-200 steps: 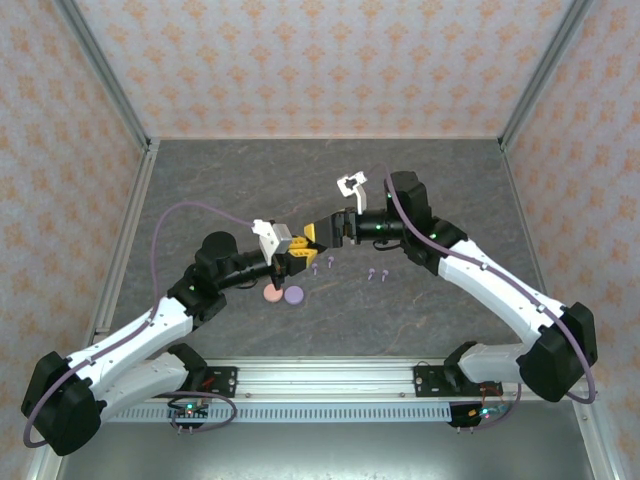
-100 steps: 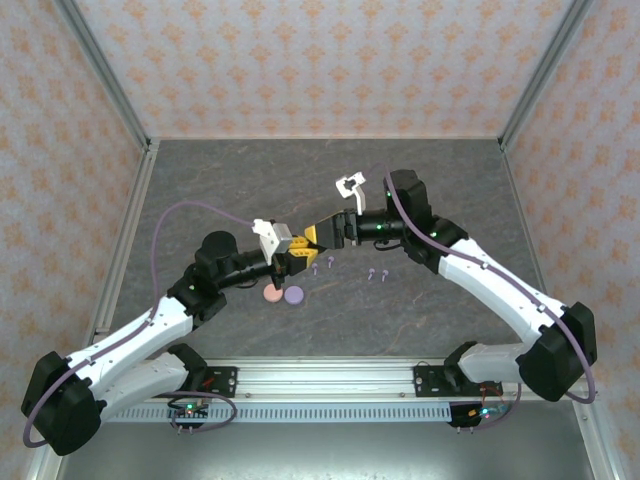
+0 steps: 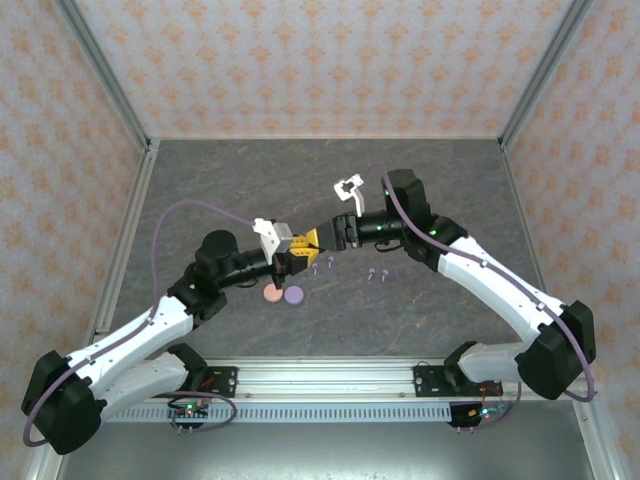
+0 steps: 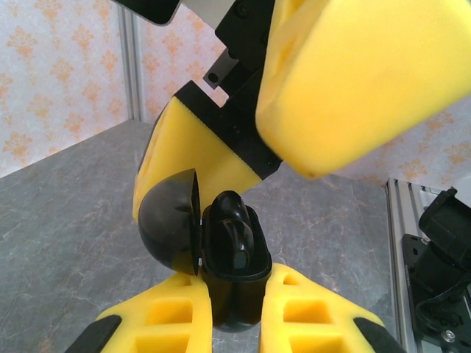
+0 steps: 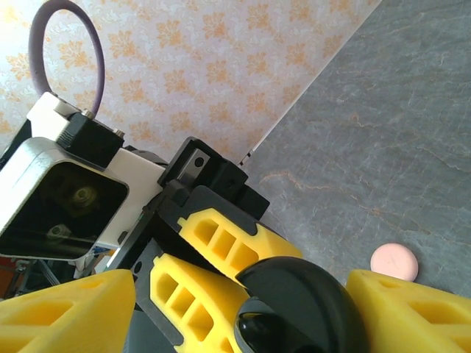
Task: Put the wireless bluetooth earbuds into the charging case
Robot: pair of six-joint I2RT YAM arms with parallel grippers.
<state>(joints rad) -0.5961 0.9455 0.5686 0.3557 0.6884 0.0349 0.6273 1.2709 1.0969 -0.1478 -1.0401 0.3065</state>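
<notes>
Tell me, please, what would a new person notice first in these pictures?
The left fingers grip an open black charging case over the table, and the right fingers stand wide on either side of its lid. On its surface lie a pink disc and a purple disc, with tiny purple earbuds to their right.

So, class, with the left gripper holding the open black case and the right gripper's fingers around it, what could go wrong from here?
1. The right gripper sits around the open lid; closing might snap it shut or twist the charging case in the left gripper.
2. The black earbud looks proud of its well, so a nudge could flick it out.
3. Both grippers crowd together, so they may collide.
</notes>
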